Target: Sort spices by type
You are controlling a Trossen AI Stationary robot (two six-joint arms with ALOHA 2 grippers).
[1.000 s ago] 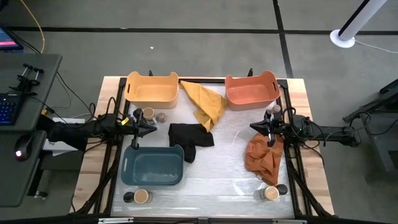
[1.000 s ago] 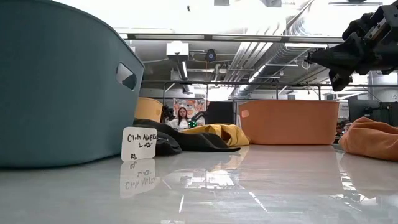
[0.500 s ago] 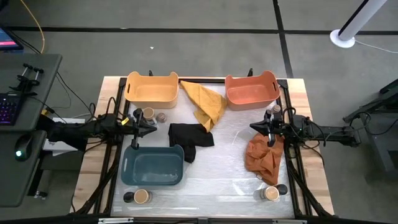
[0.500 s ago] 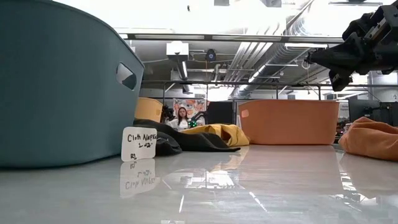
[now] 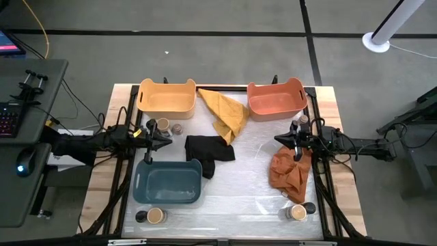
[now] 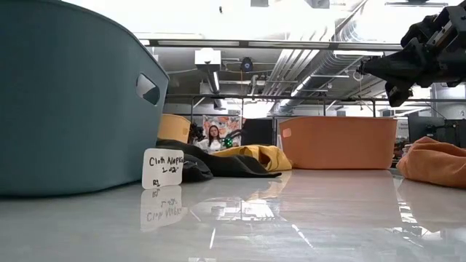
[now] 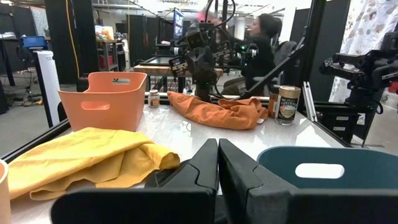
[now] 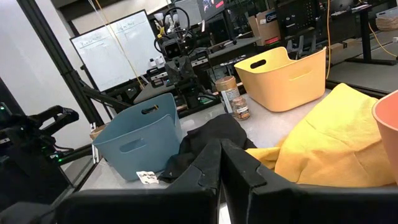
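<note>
Spice jars stand upright on the table in small groups. A tan-topped jar (image 5: 162, 124) and a smaller brownish one (image 5: 177, 128) are in front of the yellow bin. Two more (image 5: 156, 216) stand at the near left, two (image 5: 298, 212) at the near right, and one (image 5: 302, 121) beside the right arm. My left gripper (image 5: 166, 139) hovers shut just in front of the first group, pointing at the table's middle (image 7: 217, 163). My right gripper (image 5: 278, 139) hovers shut above the orange cloth's far edge, pointing left (image 8: 221, 163) (image 6: 362, 68).
A yellow bin (image 5: 166, 98) and an orange bin (image 5: 276, 99) stand at the far edge, and a blue bin (image 5: 168, 182) near left. A yellow cloth (image 5: 224, 113), a black cloth (image 5: 207, 150) and an orange cloth (image 5: 289, 171) lie crumpled between them. A small label card (image 6: 162, 169) stands by the blue bin.
</note>
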